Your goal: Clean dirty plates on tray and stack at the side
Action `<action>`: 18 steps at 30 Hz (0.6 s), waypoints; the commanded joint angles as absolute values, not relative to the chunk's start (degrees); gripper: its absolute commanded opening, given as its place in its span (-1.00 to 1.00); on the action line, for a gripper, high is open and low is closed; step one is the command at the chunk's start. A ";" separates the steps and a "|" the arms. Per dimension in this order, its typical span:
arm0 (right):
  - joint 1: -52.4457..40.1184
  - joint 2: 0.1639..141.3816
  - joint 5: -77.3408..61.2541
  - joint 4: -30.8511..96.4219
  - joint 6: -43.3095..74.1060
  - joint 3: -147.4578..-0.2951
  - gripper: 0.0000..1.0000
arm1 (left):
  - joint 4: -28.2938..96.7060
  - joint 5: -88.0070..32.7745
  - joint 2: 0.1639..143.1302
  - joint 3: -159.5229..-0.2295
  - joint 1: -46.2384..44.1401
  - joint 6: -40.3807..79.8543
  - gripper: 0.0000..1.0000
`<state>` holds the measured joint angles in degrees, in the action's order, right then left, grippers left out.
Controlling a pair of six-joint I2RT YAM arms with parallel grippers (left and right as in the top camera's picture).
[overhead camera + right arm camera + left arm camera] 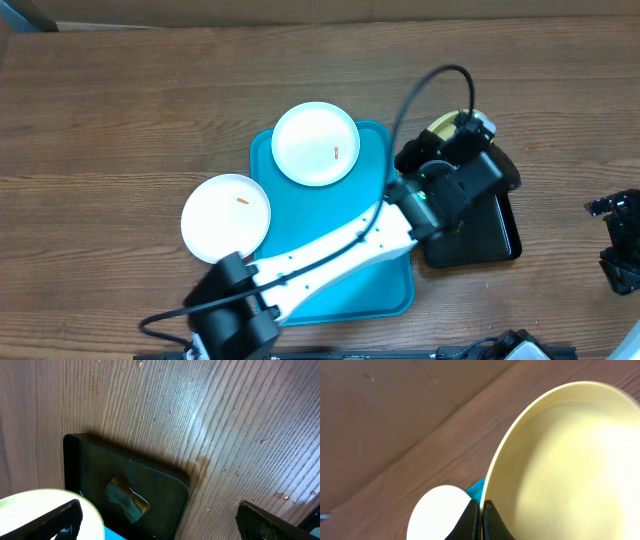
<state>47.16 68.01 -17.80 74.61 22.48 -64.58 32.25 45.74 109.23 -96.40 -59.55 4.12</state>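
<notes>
My left gripper [452, 150] is shut on the rim of the pale yellow-green plate [443, 126] and holds it tilted over the far end of the black tray. In the left wrist view the jaws [481, 516] pinch the edge of that plate [570, 455]. One white plate [316, 143] with an orange speck lies on the far part of the turquoise tray [385, 285]. The other white plate [226, 216] lies on the table at the tray's left edge. My right gripper [620, 240] is open and empty at the far right, also shown in the right wrist view [160, 525].
A glossy black tray [490, 235] sits right of the turquoise tray; it also shows in the right wrist view [150, 485]. My left arm lies diagonally across the turquoise tray. The wooden table [120, 110] has water drops near the right gripper.
</notes>
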 commanded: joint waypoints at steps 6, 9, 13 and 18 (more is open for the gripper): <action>47.31 67.90 -18.13 74.74 22.65 -65.23 1.00 | 30.83 51.05 101.56 -98.65 -58.04 -1.72 -0.92; 47.33 67.90 -18.11 74.72 22.65 -65.23 1.00 | 28.73 49.52 100.88 -98.65 -58.57 -6.92 -0.92; 47.33 67.90 -18.11 74.72 22.65 -65.23 1.00 | 26.57 49.47 100.97 -98.63 -59.35 -12.08 -0.92; 47.31 67.90 -18.11 74.70 22.65 -65.23 1.00 | 23.46 49.45 101.01 -98.63 -60.29 -18.33 -0.92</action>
